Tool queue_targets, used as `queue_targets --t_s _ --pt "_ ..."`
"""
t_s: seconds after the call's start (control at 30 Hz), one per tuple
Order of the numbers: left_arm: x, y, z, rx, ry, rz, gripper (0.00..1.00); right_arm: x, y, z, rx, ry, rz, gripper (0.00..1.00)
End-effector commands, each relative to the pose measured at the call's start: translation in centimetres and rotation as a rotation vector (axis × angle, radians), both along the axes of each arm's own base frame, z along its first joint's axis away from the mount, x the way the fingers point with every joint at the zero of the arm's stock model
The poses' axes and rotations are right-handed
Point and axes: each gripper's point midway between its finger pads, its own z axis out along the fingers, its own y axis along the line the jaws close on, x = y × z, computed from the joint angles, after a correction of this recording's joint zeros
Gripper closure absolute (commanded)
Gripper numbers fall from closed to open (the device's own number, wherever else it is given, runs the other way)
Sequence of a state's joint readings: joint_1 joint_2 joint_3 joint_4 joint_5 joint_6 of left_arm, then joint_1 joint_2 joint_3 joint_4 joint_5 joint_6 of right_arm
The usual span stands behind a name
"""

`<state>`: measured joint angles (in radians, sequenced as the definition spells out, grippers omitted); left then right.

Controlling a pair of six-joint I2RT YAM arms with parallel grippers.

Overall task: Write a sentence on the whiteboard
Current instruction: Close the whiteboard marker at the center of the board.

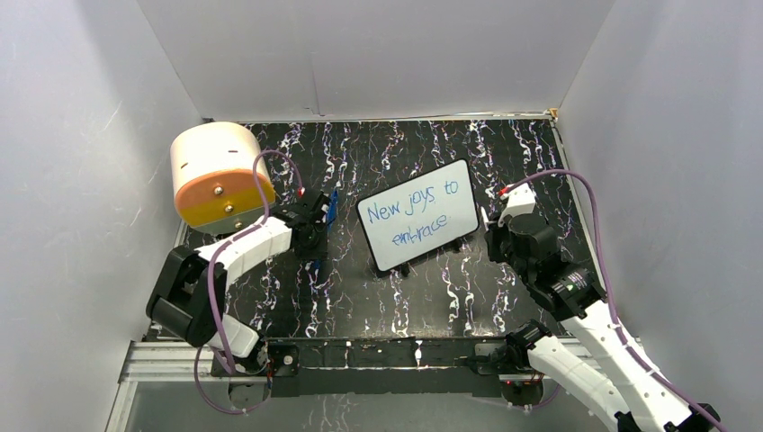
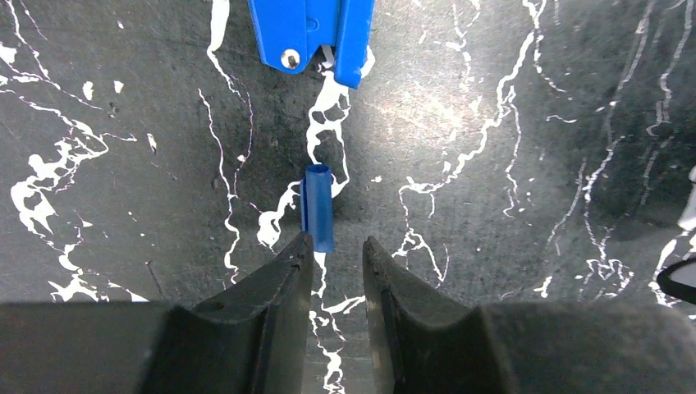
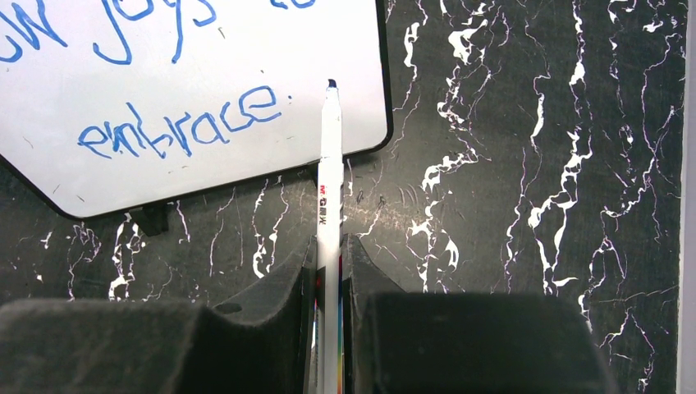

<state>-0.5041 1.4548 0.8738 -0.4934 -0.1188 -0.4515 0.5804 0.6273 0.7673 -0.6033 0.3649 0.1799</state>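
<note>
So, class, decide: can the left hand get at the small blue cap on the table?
Probably yes: the blue cap lies on the table just ahead of the left hand, whose jaws stand apart, with nothing between.

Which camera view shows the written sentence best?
Top external: the sentence reads whole, "New joys to embrace", across the whiteboard. Right wrist crops the upper line but shows "embrace" large. Left wrist shows none of it.

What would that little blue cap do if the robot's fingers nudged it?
The blue cap is a short round tube lying on its side, so it would probably roll. Open-ended and hollow, it is likely very light. Its smooth plastic might slip from the left gripper.
</note>
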Motion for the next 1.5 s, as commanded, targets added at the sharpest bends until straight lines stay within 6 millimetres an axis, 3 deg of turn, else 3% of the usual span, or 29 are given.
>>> queue_targets --t_s 0.0,0.67,0.83,1.0,1.47 --pt "0.4 0.7 -0.4 0.064 -0.012 0.014 0.74 0.7 0.0 0.8 0.022 -0.046 -0.020 1.00" --pt "-0.3 0.4 -3.4 0.108 0.106 -0.021 0.78 0.9 0.3 0.4 0.009 -0.030 -0.008 1.00" --pt "-1.0 0.5 -3.7 0.113 0.132 -0.030 0.86 0.8 0.1 0.5 0.006 -0.035 -0.014 1.00" --pt "-0.8 0.6 -2.0 0.096 0.077 -0.040 1.00 0.7 0.2 0.7 0.016 -0.043 -0.004 1.00" --pt "0.5 0.2 5.7 0.000 -0.195 -0.146 1.00 0.2 2.3 1.5 0.075 -0.070 0.121 1.00"
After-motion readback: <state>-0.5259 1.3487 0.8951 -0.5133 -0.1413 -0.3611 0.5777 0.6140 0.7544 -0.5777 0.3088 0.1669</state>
